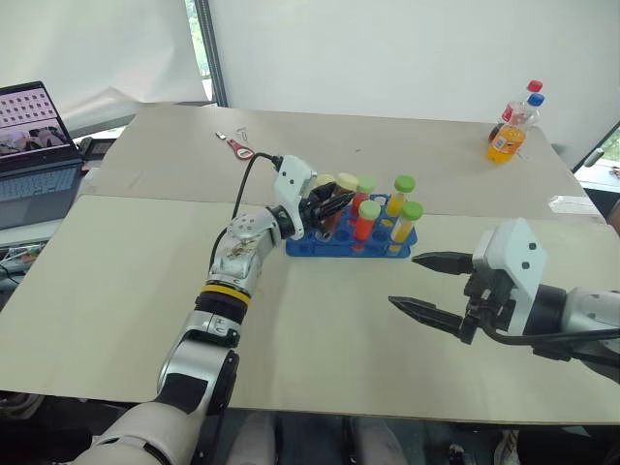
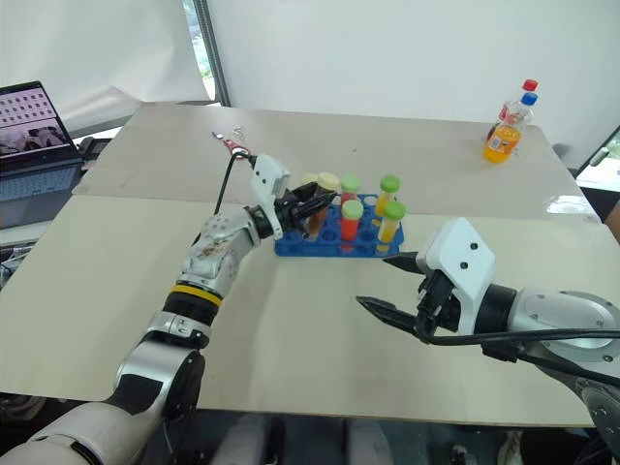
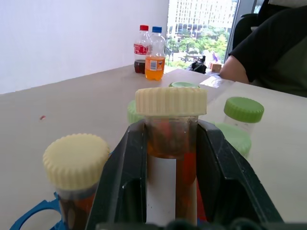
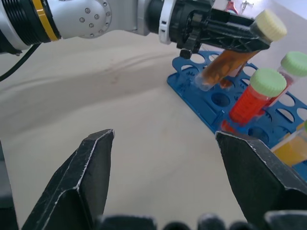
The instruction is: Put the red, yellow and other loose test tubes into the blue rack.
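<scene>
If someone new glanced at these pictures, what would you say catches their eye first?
Most striking is the blue rack in the middle of the table, with bright green-capped tubes standing in it. At its near-left corner the left gripper is shut on a cream-capped tube of brownish liquid, tilted over the rack's holes. The right gripper hangs open to the right of the rack, and two drink bottles stand at the far right.

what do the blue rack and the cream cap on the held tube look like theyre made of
Blue rack: looks like moulded plastic, one even blue with a slight sheen and clean round holes. Cream cap: probably matte plastic too, judging by the fine ridges around its rim. The tube under it is see-through, plastic or glass; I can't tell which.
</scene>
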Robot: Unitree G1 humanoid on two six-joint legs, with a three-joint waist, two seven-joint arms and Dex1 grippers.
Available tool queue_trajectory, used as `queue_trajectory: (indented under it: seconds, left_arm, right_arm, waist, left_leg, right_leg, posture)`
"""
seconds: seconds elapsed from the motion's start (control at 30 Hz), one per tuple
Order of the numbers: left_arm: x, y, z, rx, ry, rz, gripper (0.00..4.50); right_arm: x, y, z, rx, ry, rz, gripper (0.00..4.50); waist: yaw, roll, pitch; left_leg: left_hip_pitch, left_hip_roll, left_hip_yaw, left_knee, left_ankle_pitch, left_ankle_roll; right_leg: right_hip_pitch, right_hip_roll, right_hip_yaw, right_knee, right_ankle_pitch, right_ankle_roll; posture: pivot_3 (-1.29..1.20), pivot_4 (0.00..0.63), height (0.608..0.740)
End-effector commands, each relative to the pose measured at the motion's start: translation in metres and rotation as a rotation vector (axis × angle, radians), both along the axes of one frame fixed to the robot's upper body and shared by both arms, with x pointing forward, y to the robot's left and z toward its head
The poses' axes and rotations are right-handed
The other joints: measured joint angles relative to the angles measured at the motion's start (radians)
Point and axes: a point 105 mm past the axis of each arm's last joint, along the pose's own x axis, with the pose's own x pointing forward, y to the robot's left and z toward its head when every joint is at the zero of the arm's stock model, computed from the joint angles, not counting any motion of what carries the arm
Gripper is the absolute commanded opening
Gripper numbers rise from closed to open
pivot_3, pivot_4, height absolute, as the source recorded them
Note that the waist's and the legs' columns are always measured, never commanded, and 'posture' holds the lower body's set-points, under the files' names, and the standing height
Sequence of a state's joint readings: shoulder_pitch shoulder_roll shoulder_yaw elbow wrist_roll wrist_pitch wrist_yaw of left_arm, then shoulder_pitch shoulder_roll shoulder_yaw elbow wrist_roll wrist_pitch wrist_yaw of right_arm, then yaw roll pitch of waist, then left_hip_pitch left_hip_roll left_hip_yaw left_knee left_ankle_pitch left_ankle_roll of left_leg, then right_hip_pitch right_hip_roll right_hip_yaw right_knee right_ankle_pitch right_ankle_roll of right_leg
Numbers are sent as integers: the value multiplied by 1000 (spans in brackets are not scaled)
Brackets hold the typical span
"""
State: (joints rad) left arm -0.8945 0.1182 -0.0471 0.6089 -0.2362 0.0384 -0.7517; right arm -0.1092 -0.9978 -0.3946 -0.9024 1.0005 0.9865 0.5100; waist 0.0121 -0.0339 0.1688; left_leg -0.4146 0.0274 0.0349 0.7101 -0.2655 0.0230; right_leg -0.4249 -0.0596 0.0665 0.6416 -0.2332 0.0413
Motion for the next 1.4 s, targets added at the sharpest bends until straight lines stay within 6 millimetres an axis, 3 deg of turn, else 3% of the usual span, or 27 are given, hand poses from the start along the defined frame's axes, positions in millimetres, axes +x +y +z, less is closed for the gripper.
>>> queue_trajectory:
  seconds: [0.03,0.37,0.5,0.87,1.1,1.13,1.3,1.4]
  left_arm:
    - [3,-3,6,-5,-50,16,886]
    - [3,-5,-7,-34,-45,37,886]
    - [-1,3,-14,-65,-87,79,886]
    - [-12,7,-37,-59,-116,104,886]
    - [-23,17,-41,57,-142,14,4243]
    - [-26,23,-43,92,-138,3,4452]
    - [-45,67,-46,289,-100,-62,4452]
    - [-53,96,-37,404,-76,-42,4500]
  right_arm:
    - [-3,-1,9,-14,-44,-8,3783]
    - [-3,-3,8,-16,-39,-37,3783]
    - [12,-12,15,20,-96,-150,3783]
    - [27,-16,25,71,-158,-253,3783]
    - [36,-24,25,70,-162,-280,3783]
    - [36,-26,25,56,-162,-275,3783]
    - [42,-43,24,-13,-168,-244,3783]
    - [45,-58,25,-55,-167,-203,4483]
  waist:
    - [0,0,0]
    - [2,0,0]
    - [0,0,0]
    - [0,0,-1]
    - [-2,0,-1]
    - [-2,0,-1]
    - [-7,1,-1]
    - [-11,1,-1]
  left_leg:
    - [0,0,0,0,0,0]
    - [0,0,-1,1,0,0]
    - [1,0,-1,1,0,0]
    - [1,0,-2,1,0,0]
    - [0,0,-2,0,0,0]
    - [0,0,-2,1,0,0]
    - [1,1,-2,0,0,0]
    - [1,2,-1,0,0,0]
  right_leg:
    - [0,0,0,0,0,0]
    - [1,0,0,0,0,0]
    - [2,0,0,0,0,0]
    - [2,0,0,0,0,0]
    - [1,0,0,0,0,0]
    - [1,0,0,0,0,0]
    - [1,1,0,0,0,0]
    - [1,1,0,0,0,0]
  posture:
    - [0,150,733]
    - [0,150,733]
    - [0,150,733]
    - [0,150,733]
    - [0,150,733]
    - [0,150,733]
    - [0,150,733]
    - [0,150,733]
